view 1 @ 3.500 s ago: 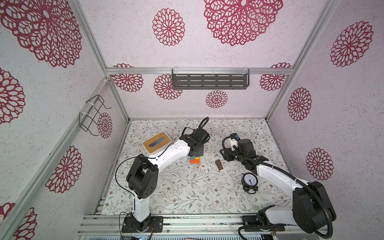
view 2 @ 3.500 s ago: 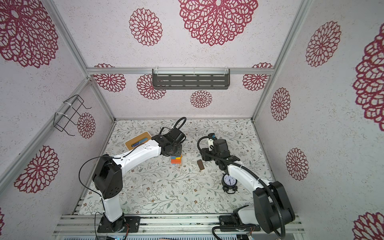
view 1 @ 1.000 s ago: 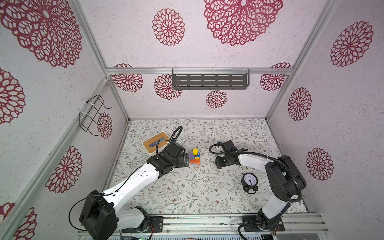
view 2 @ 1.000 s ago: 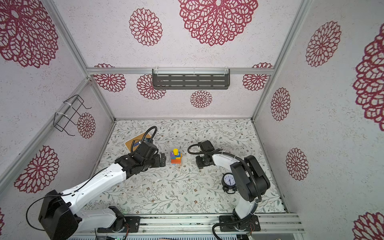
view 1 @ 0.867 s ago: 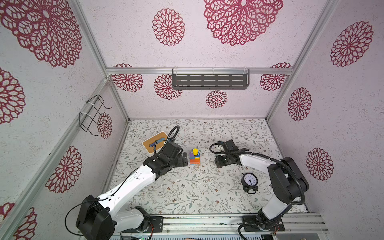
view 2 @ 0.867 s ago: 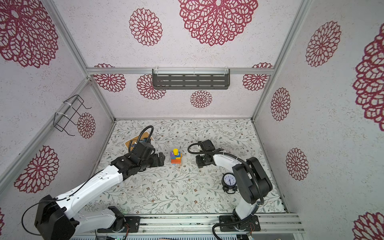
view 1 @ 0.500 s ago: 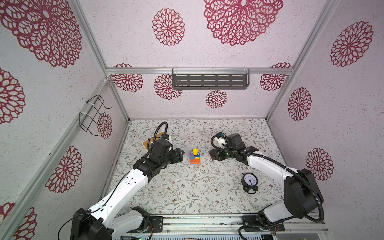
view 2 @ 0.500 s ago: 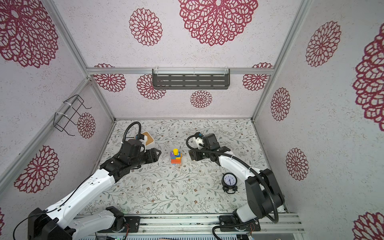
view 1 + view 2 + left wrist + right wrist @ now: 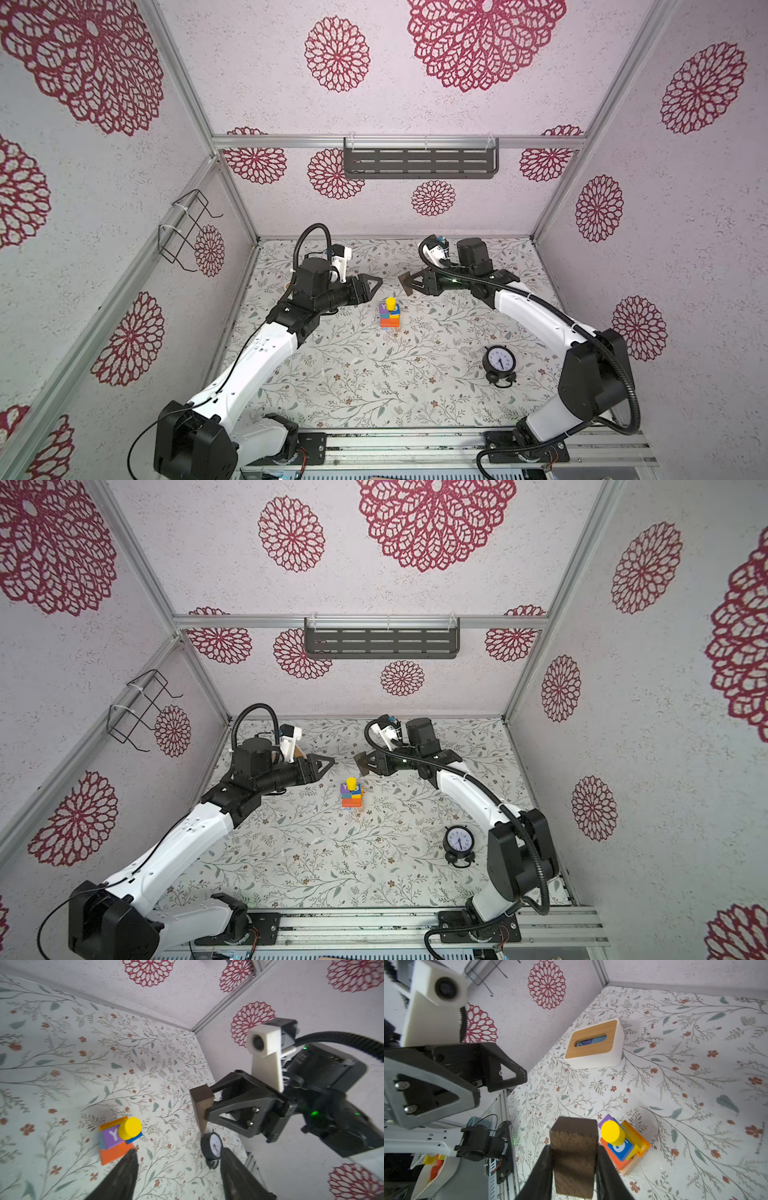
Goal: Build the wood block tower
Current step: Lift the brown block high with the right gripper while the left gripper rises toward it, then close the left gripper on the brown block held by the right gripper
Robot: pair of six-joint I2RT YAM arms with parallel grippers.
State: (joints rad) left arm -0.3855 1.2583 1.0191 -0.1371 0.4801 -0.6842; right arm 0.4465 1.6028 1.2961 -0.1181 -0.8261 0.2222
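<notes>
Tower [image 9: 390, 316] stands alone on the floral table: orange slabs low, purple "Y" cube [image 9: 112, 1135] and blue cube [image 9: 620, 1148] side by side above, yellow cylinder [image 9: 390, 303] on top. Your right gripper [image 9: 208, 1102] is clamped on the dark brown bar [image 9: 574, 1147], raised behind the tower and to its right. The jaws pinch two opposite long faces, and a good part of the bar sticks out past the fingertips. Your left gripper [image 9: 177, 1156] hangs behind the tower on its left, jaws parted about halfway with nothing between them. Expect the bar to be stiff, light and smooth-faced. It won't crush, but it may pivot in a two-point pinch, so a hold near its middle across the flat faces looks safest if you regrip. Treat the tower as loose, with nothing bonding the layers, so a sideways brush would likely shift it. The cylinder's top is a small round seat and may sit off-centre on the blue cube, though that is hard to confirm from these angles. Set the bar down centred, flat and gently.
</notes>
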